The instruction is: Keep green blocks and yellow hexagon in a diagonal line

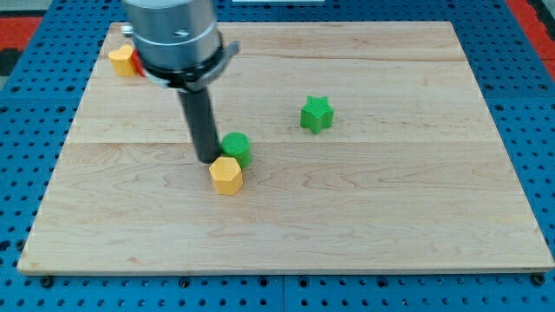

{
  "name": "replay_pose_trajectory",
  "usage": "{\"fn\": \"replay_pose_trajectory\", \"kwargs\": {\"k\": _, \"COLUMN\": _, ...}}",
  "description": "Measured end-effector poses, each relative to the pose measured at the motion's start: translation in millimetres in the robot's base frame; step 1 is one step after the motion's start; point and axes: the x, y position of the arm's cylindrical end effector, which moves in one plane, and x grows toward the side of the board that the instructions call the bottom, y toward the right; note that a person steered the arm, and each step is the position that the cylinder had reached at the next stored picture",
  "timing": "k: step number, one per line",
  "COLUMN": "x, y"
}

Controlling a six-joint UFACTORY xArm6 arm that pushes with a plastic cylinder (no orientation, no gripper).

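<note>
A yellow hexagon block (225,175) lies left of the board's middle. A green round block (236,147) touches it at its upper right. A green star-shaped block (316,113) lies apart, further toward the view's upper right. The three run in a rough line rising to the right. My tip (208,159) stands on the board just left of the green round block and at the yellow hexagon's upper left, close to or touching both.
The wooden board (390,217) lies on a blue pegboard table. A yellow block (122,61) with a red block (137,66) partly hidden behind it sits at the board's upper left corner, beside the arm's body.
</note>
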Motion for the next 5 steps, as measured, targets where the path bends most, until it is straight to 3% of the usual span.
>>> {"fn": "replay_pose_trajectory", "kwargs": {"k": 2, "x": -10, "y": 62}}
{"fn": "replay_pose_trajectory", "kwargs": {"k": 3, "x": -27, "y": 30}}
{"fn": "replay_pose_trajectory", "kwargs": {"k": 4, "x": -71, "y": 26}}
{"fn": "replay_pose_trajectory", "kwargs": {"k": 5, "x": -96, "y": 59}}
